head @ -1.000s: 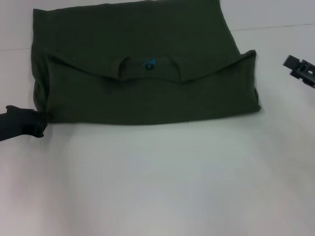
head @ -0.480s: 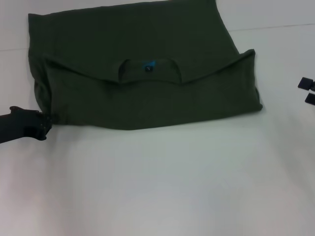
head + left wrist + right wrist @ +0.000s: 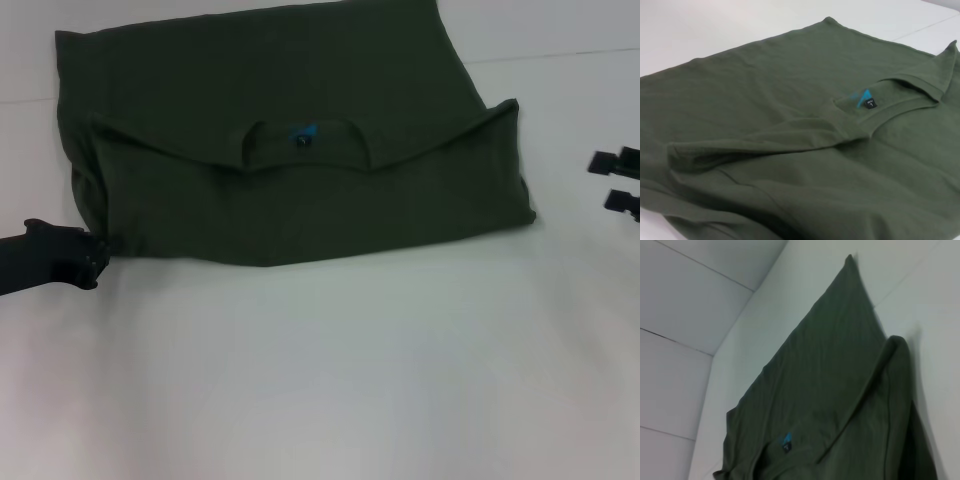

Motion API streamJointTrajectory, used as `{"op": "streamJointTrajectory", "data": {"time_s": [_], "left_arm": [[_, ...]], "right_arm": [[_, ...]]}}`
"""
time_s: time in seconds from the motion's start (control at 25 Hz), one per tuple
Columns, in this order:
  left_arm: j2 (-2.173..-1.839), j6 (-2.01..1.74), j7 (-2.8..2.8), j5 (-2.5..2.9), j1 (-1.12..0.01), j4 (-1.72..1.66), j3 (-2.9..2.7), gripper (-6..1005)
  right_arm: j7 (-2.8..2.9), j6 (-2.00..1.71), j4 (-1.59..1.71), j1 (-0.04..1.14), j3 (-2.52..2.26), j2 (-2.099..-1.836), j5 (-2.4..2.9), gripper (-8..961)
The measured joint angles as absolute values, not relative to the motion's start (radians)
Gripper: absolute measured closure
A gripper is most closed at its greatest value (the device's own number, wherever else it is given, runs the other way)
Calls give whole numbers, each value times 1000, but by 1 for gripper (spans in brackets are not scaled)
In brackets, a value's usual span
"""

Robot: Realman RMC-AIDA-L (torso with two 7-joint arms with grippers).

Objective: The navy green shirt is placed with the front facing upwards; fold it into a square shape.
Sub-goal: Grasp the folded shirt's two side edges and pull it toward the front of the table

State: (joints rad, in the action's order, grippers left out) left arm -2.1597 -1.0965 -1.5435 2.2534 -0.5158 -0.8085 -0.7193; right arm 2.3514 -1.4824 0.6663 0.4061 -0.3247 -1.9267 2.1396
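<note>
The navy green shirt [image 3: 300,200] lies on the white table, its plain side up, one part doubled over the other. Its collar and blue neck label [image 3: 301,135] sit in the middle. The shirt [image 3: 790,150] fills the left wrist view, and the right wrist view shows the shirt [image 3: 840,405] from its right side. My left gripper [image 3: 98,258] sits low at the shirt's near left corner, touching or nearly touching the cloth. My right gripper [image 3: 612,182] hovers open at the right edge of the head view, apart from the shirt's right side.
The white table [image 3: 320,380] stretches bare in front of the shirt. A seam line in the surface [image 3: 560,55] runs across behind the shirt's right side. A pale panelled wall [image 3: 685,315] stands behind the table.
The shirt's left side has shifted slightly left and its near edge now slants. My left gripper has moved a little down and right. My right gripper has dropped lower at the right edge.
</note>
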Motion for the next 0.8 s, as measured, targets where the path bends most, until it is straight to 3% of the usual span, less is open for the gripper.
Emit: {"op": "streamJointTrajectory", "data": {"time_s": [0.8], "left_arm": [[-2159,-1098,-1543,2253,-522,-808,-717,980]], "right_arm": [[2244,-1201,575,502,-398,-2031,2134,101]]}}
